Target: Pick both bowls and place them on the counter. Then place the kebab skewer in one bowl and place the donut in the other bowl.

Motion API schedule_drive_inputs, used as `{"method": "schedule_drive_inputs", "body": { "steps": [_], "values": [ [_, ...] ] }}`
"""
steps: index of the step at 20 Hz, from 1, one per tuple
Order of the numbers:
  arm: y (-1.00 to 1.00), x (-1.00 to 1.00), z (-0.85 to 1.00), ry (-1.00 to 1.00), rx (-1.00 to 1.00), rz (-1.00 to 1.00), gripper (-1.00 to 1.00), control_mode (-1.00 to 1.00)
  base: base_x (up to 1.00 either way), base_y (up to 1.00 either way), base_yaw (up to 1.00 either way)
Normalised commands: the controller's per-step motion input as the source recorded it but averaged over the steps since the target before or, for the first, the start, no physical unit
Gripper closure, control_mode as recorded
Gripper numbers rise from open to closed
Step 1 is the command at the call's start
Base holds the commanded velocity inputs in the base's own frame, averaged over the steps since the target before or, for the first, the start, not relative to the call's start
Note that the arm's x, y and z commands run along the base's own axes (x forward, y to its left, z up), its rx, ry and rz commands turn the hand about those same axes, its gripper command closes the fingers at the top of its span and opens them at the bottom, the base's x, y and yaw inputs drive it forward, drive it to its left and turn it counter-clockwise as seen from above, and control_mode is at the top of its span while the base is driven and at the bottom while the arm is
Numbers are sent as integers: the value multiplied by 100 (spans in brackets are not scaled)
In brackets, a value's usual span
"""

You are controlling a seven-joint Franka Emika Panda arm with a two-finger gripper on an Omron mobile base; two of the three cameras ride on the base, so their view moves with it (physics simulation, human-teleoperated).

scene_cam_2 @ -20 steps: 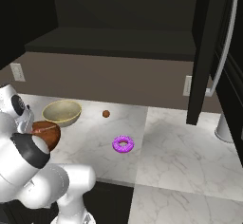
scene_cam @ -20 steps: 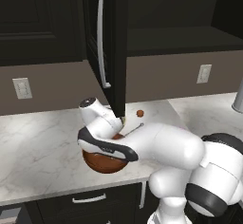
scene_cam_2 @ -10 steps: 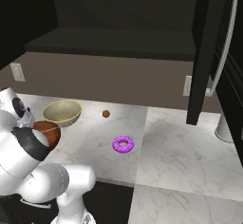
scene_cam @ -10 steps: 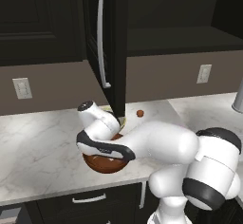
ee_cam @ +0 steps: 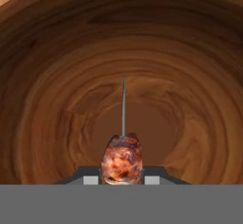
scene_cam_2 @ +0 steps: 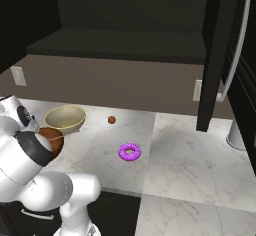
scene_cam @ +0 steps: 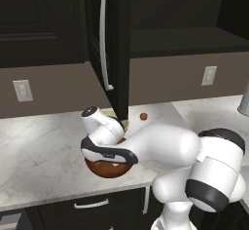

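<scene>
end effector clamps kebab skewer inside brown bowl; cream bowl empty

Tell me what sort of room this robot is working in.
A kitchen, rendered rather than real. A white marble counter with grey veins sits above dark drawers, with dark upper cabinets and wall outlets. Food is out too: a purple-iced donut and two bowls.

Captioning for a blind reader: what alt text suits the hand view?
A kebab skewer, held in the shut fingers, points its thin metal tip down into the dark wooden bowl, close above its grained floor.
</scene>
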Motion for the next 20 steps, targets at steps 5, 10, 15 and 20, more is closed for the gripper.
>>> {"method": "schedule_drive_inputs", "body": {
  "steps": [5, 10, 15, 20],
  "values": [
    [-1, 10, -15, 0, 0, 0, 100, -100, 0, 0, 0],
    [0, 11, -15, 0, 0, 0, 100, -100, 0, 0, 0],
    [1, 0, -6, -1, 0, 1, 100, -100, 0, 0, 0],
    [10, -15, -5, -2, 0, 0, -100, -100, 0, 0, 0]
  ]
}}
